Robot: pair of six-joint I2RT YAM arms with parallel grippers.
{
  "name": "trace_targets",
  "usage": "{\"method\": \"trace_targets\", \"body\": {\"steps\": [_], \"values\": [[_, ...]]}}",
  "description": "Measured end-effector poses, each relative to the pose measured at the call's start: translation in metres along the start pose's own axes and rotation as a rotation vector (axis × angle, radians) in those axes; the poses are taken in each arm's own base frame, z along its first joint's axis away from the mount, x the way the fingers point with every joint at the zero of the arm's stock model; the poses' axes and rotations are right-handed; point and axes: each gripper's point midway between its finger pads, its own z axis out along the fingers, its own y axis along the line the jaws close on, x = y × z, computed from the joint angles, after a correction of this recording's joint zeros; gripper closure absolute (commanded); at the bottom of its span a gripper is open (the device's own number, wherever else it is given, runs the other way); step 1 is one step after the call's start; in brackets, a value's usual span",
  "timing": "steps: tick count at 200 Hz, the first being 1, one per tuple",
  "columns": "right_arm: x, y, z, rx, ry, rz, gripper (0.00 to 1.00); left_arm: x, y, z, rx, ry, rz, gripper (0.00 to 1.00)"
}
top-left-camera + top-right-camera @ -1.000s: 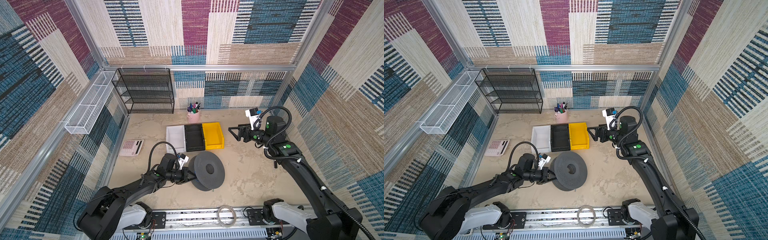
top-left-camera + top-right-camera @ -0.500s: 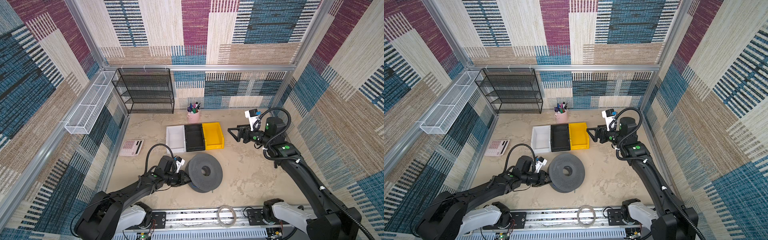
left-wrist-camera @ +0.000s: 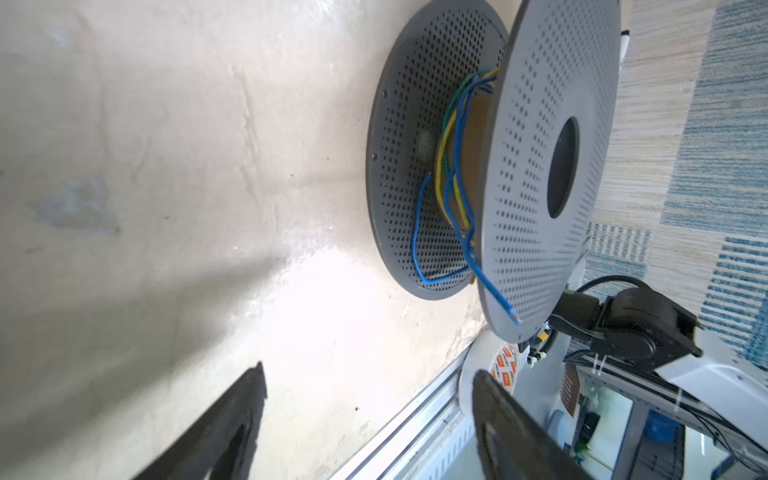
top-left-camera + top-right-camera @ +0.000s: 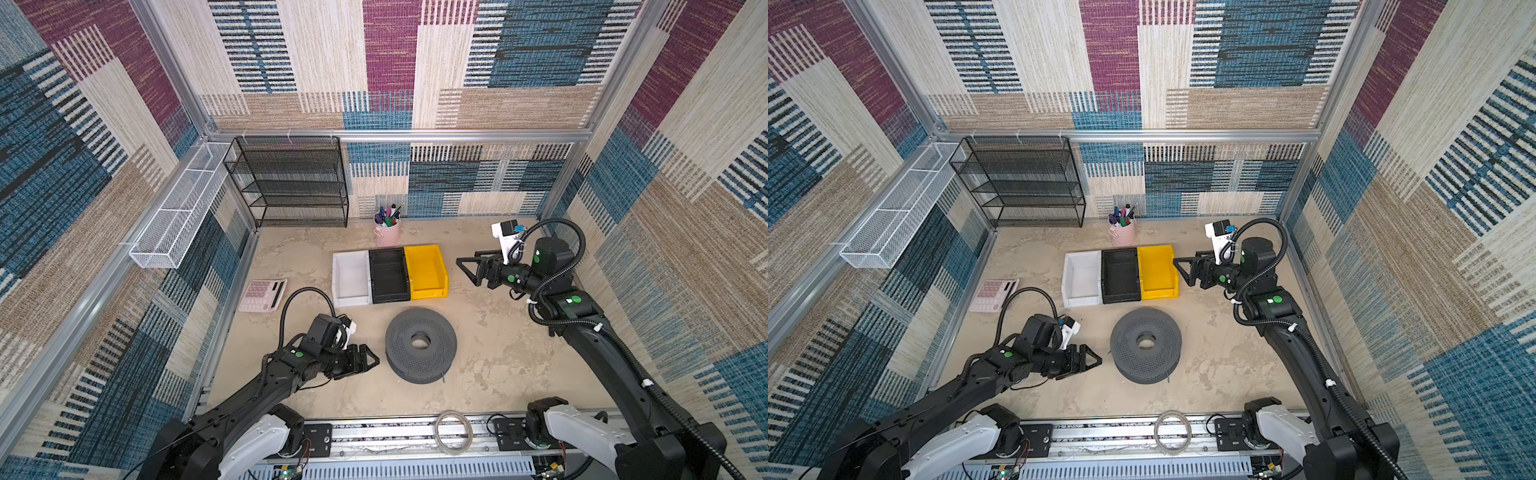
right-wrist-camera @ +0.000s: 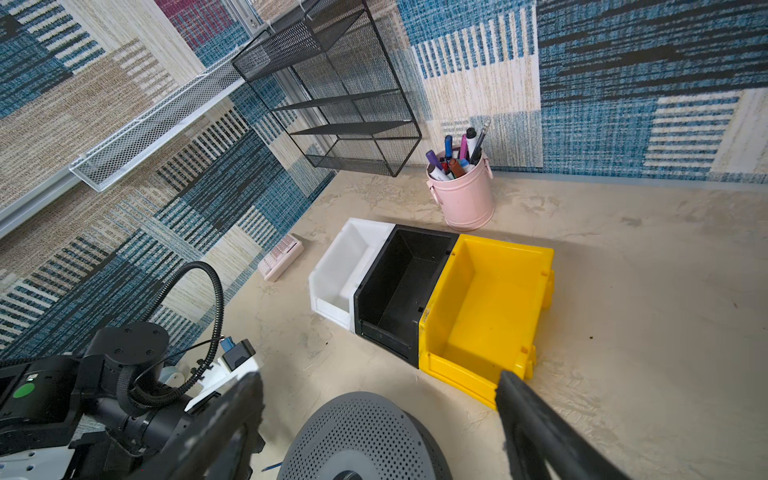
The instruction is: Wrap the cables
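The left gripper (image 4: 371, 362) is seen spread and empty, just left of the grey spool (image 4: 420, 345). The cables (image 3: 454, 166) are wound loosely on its core, with a blue end (image 3: 500, 301) jutting at the near rim. The right gripper (image 4: 465, 270), also spread and empty, is held well apart, far right. The left is judged nearer.

Both top views look steeply down from high up in front of the reel (image 4: 420, 345), facing the back wall (image 4: 478, 183). The reel lies near the middle of both, which share almost everything. The left wrist view sits low and close beside the reel (image 3: 540, 166), rolled sideways, looking into its rim gap. The right wrist view looks down from higher and farther off on the reel's right, over the bins (image 5: 415, 286) behind it, with the reel (image 5: 365, 436) cropped.
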Motion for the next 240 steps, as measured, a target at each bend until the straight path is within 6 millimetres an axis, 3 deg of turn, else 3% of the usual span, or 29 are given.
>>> {"method": "trace_targets", "body": {"steps": [28, 35, 64, 87, 106, 127, 143, 174, 187, 205, 219, 240], "values": [[-0.006, -0.005, -0.001, 0.034, -0.015, -0.012, 0.01, -0.021, -0.002, -0.037, -0.112, -0.127, 0.008, 0.15], [-0.010, -0.008, 0.000, 0.054, -0.024, -0.019, 0.01, -0.029, -0.007, -0.050, -0.134, -0.172, 0.015, 0.00], [-0.031, -0.033, -0.001, 0.203, -0.099, -0.083, 0.01, -0.080, -0.024, -0.106, -0.272, -0.374, 0.035, 0.01], [-0.054, -0.050, -0.005, 0.326, -0.187, -0.178, 0.01, -0.129, -0.033, -0.131, -0.376, -0.468, 0.080, 0.03], [-0.074, -0.059, -0.011, 0.402, -0.272, -0.273, 0.01, -0.165, -0.024, -0.143, -0.449, -0.527, 0.098, 0.05], [-0.076, -0.078, -0.008, 0.469, -0.299, -0.332, 0.01, -0.197, -0.003, -0.155, -0.513, -0.620, 0.123, 0.03], [-0.059, -0.097, -0.010, 0.521, -0.286, -0.321, 0.01, -0.206, 0.020, -0.155, -0.572, -0.676, 0.145, 0.00], [-0.014, -0.103, -0.052, 0.598, -0.431, -0.369, 0.01, -0.198, 0.078, -0.134, -0.706, -0.690, 0.201, 0.00], [-0.001, -0.125, -0.065, 0.678, -0.454, -0.355, 0.01, -0.190, 0.102, -0.124, -0.751, -0.700, 0.213, 0.00], [0.045, -0.163, -0.076, 0.772, -0.400, -0.285, 0.01, -0.178, 0.129, -0.108, -0.804, -0.709, 0.251, 0.00], [0.076, -0.177, -0.081, 0.805, -0.381, -0.255, 0.01, -0.172, 0.145, -0.094, -0.825, -0.711, 0.281, 0.01], [0.100, -0.195, -0.083, 0.840, -0.355, -0.220, 0.01, -0.180, 0.156, -0.089, -0.856, -0.731, 0.304, 0.00]]}}
